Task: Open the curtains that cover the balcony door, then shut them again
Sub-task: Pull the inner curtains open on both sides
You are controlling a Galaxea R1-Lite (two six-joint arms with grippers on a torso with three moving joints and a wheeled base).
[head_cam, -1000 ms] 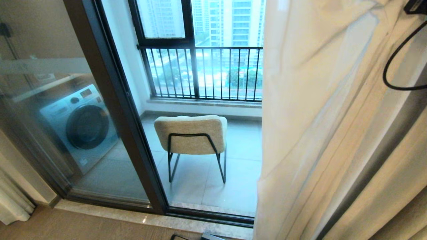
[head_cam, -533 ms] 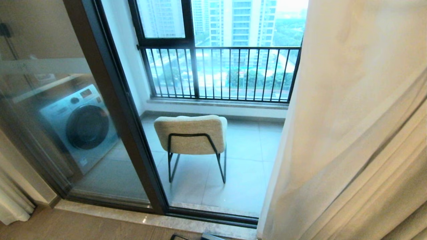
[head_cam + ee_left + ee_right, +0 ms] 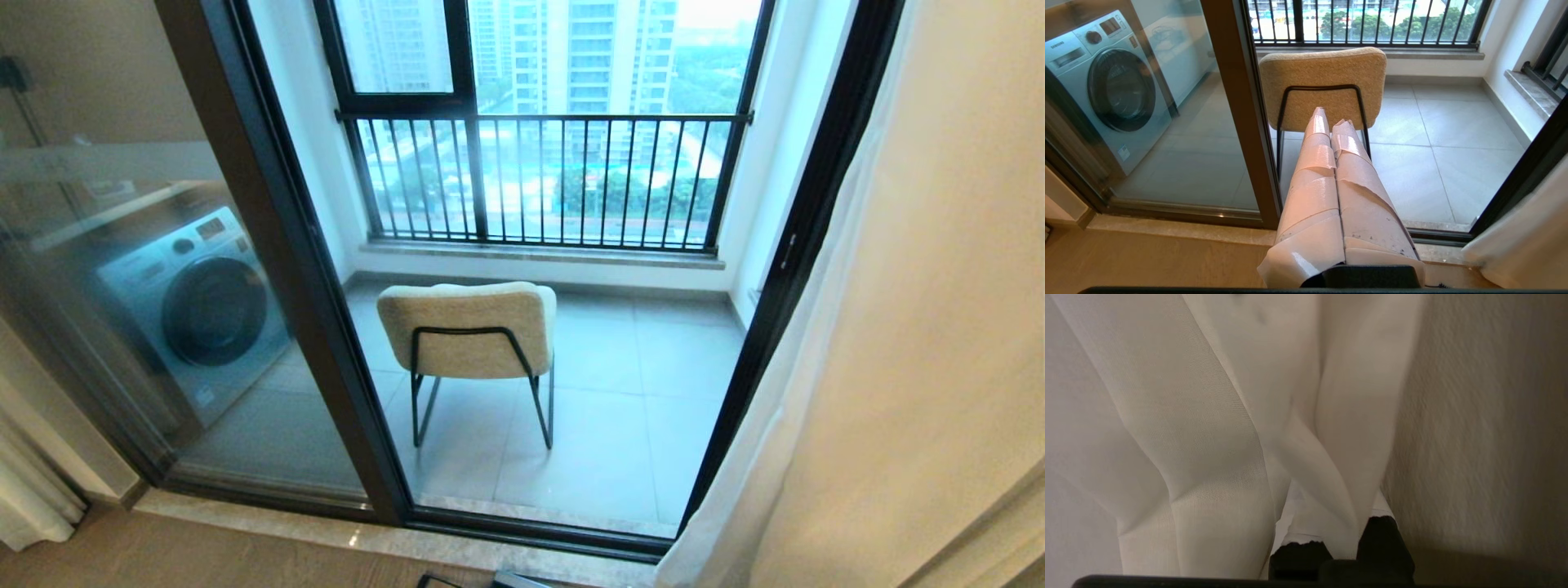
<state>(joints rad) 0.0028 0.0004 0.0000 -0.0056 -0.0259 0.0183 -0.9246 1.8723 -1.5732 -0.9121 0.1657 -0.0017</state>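
Looks like the opening step: right gripper (image 3: 1337, 543) clenched on the white sheer curtain (image 3: 1216, 457), bunched at right of frame, so next it drags them back across the balcony door (image 3: 784, 269); left gripper (image 3: 1331, 122) clenched on nothing.

L gripper (image 3: 1331, 122) – white-taped fingers (image 3: 1314, 163), blk base

Curtains (image 3: 922, 343) bunched at right of balcony door (image 3: 269, 245); chair (image 3: 469, 335) behind door frame, washing machine (image 3: 192, 302) to its left, railing (image 3: 539, 180) beyond.
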